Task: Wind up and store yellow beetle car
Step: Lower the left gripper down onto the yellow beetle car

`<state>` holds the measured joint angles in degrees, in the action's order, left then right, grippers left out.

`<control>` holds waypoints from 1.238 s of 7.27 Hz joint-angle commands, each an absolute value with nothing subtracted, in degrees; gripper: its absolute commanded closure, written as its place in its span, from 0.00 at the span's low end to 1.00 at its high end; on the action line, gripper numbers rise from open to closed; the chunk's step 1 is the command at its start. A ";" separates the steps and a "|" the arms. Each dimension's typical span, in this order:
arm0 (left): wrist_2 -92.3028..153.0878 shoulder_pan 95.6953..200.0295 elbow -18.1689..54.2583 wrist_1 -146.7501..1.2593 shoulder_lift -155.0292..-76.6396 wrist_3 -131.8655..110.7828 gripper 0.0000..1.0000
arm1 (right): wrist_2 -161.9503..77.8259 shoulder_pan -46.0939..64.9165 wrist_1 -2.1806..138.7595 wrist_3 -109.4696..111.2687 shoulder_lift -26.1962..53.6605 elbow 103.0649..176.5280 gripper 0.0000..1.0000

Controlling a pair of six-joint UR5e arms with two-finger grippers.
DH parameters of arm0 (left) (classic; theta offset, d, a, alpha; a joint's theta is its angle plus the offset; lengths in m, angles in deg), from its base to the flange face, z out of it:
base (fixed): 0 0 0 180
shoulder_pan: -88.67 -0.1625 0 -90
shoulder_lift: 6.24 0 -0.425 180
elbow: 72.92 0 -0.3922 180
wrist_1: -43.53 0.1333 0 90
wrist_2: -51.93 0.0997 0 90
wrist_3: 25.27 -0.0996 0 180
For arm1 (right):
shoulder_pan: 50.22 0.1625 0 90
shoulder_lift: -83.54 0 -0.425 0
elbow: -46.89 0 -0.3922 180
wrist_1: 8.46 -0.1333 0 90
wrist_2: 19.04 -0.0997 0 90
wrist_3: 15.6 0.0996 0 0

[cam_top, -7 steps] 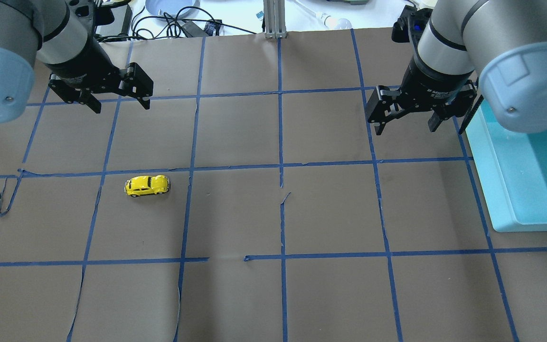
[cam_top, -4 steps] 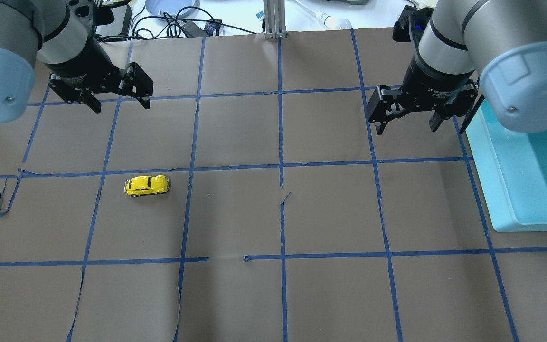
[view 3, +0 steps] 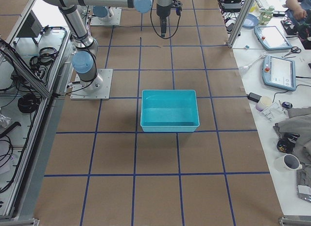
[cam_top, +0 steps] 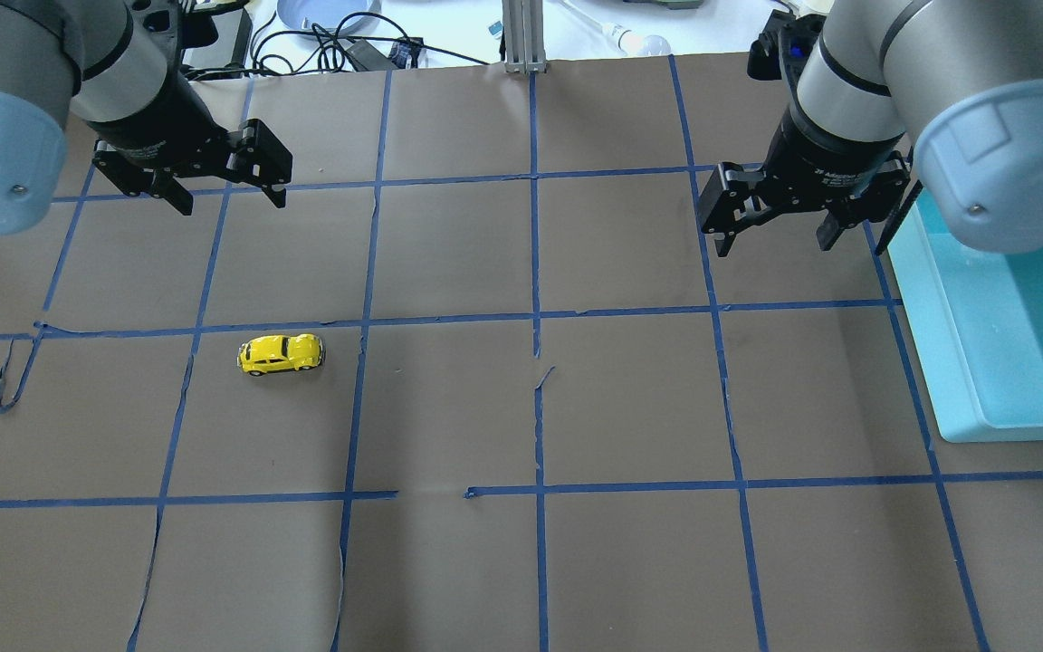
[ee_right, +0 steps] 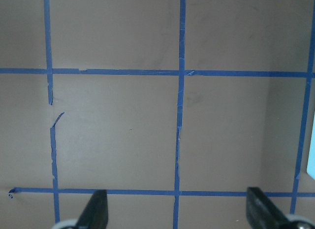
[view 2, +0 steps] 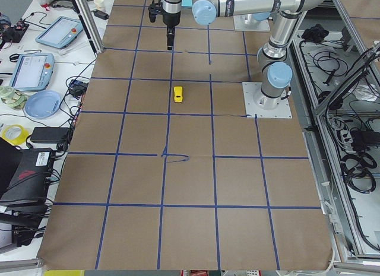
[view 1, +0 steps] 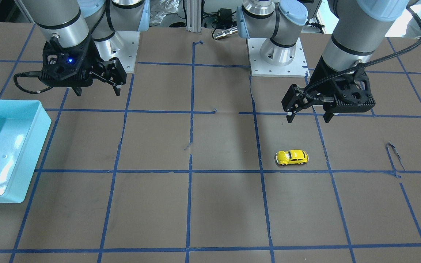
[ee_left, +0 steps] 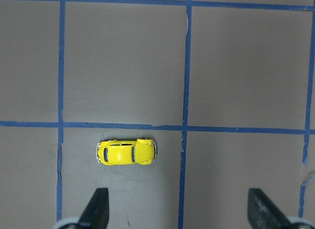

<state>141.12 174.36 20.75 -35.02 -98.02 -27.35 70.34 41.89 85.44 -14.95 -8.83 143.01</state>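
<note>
Brown paper with blue tape lines covers the surface [cam_top: 449, 407]. The left claw [cam_top: 234, 204] hangs wide open and holds nothing. The right claw [cam_top: 773, 246] is wide open and empty too. The yellow beetle car [cam_top: 281, 354] sits on its wheels near the left claw, far from the blue bin [cam_top: 956, 380]. No winding or storing is done yet. Nothing has moved since a second ago.

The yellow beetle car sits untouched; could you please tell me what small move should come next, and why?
Probably lower the open left gripper toward the yellow beetle car: the car lies free, and the right gripper hangs farther away.
</note>
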 commanded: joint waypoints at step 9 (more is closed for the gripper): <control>141.05 167.44 32.01 -26.43 -107.05 -105.21 0.03 | 70.26 41.89 85.41 -14.99 -8.57 143.04 0.00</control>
<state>140.95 169.77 30.88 -26.77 -105.99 -89.56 70.24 41.89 85.41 -14.96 -8.57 143.04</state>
